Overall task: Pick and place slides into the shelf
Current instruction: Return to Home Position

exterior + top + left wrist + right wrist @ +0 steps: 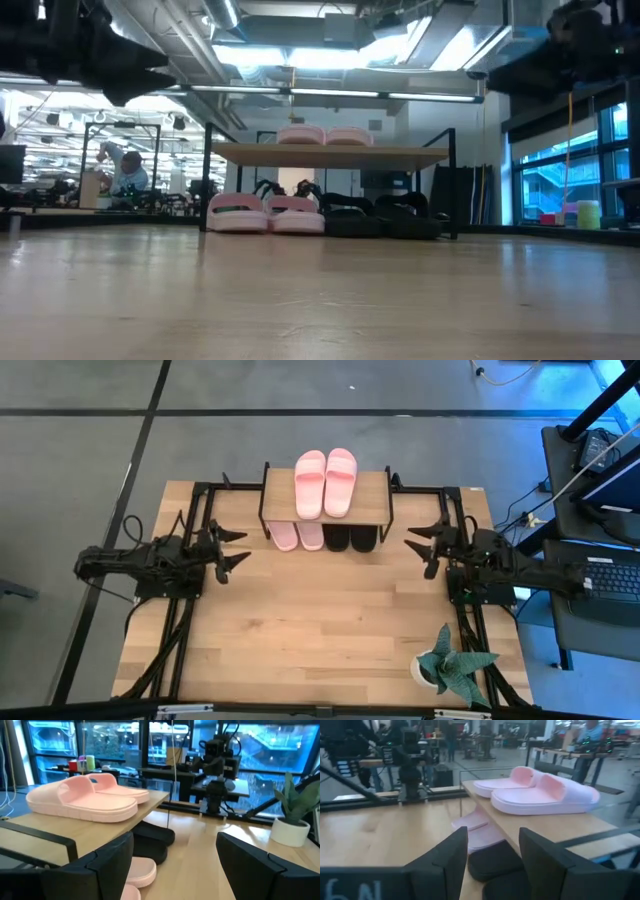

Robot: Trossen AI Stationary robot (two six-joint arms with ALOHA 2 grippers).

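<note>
where the high view looks straight down, you see the shelf (280, 498) at the far middle of the table (320, 630), a smooth pale wooden top board on a thin black metal frame. one pair of light pink slides (325, 482), matte and moulded, each with a single wide rounded strap, lies side by side on that board. on the lower level a second pink pair (297, 536) sits toward the left arm's side, and a black pair (352, 538) sits just beside it toward the right arm's side. from above only their near ends show past the board's edge, while the low view shows all four in a row under the board. the left gripper (236, 548) hangs off the shelf's left end, apart from the frame, spread wide and holding nothing. the right gripper (420, 550) mirrors it off the right end, but only part open, and empty. in each wrist view you look past two dark, flat-faced fingers standing apart toward the shelf's end, where black frame bars stand before the lower pairs. a potted plant (450, 665) with pointed striped leaves in a white pot stands at the table's near right corner. a keyboard (612, 576) lies on a dark desk beyond the right edge. in the low view a person (125, 170) shows far back in the room.
</note>
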